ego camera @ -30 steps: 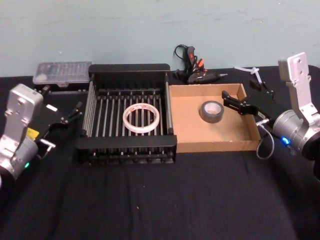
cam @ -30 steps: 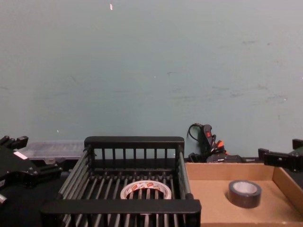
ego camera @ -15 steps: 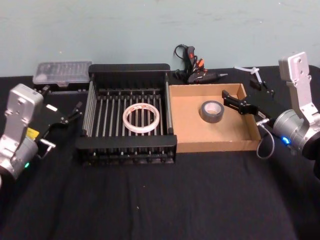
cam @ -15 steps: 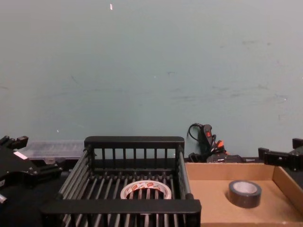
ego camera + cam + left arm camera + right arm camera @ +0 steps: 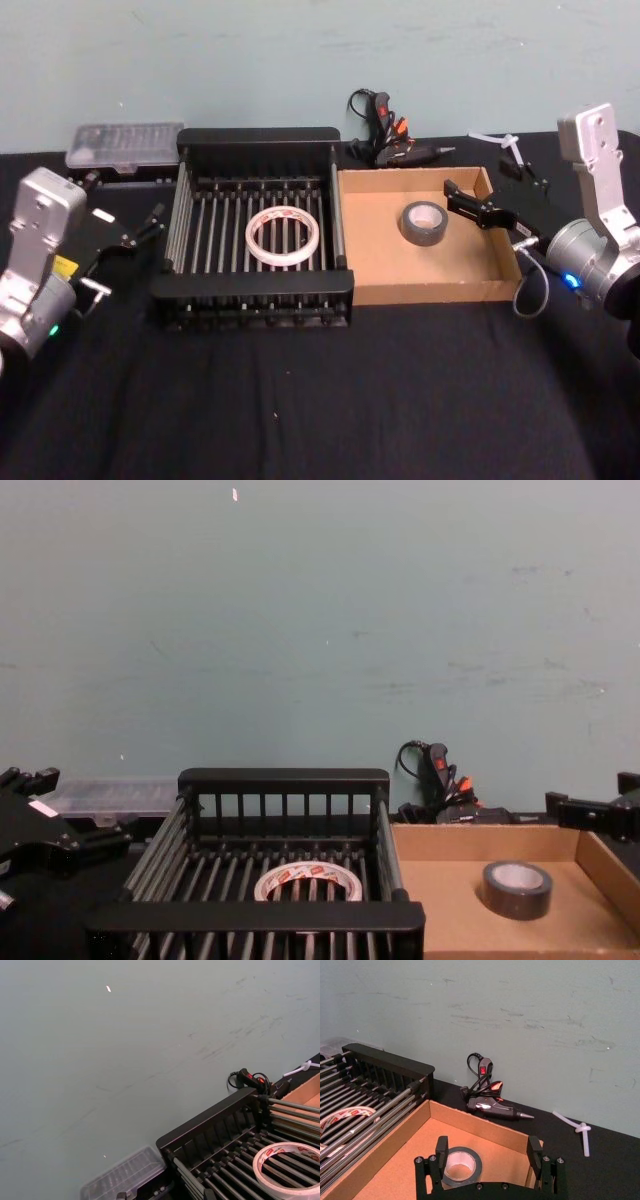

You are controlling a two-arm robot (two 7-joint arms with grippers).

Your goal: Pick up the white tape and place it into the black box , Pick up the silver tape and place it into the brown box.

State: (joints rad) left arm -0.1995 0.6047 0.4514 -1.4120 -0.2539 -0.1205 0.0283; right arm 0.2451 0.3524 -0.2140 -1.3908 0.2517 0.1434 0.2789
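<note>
Status, left to right: left gripper [image 5: 150, 225] sits outside the black box's [image 5: 258, 140] left wall, holding nothing; its fingers are apart. White tape [image 5: 283, 237] lies flat on the bars inside the black box, roughly centred. Silver tape [image 5: 423, 222] lies flat in the brown box [image 5: 420, 290], roughly in the middle. Right gripper [image 5: 470, 205] hovers over the brown box's right side, just beside the silver tape, jaws spread and empty (the right wrist view shows both fingers clear of the roll).

Judgement: both placements look done, and both arms are holding still. To retreat, the right arm should lift straight up before swinging out, keeping its fingers spread so neither pad drags the roll, and clear the low cardboard wall on the right before moving sideways.

Clutter: a clear plastic case [image 5: 125, 143] sits behind the left gripper, a glue gun [image 5: 392, 140] with its cable lies behind the boxes, and a white stick [image 5: 503, 143] lies at the back right. None blocks a retreat; the cardboard wall is the one snag risk.
</note>
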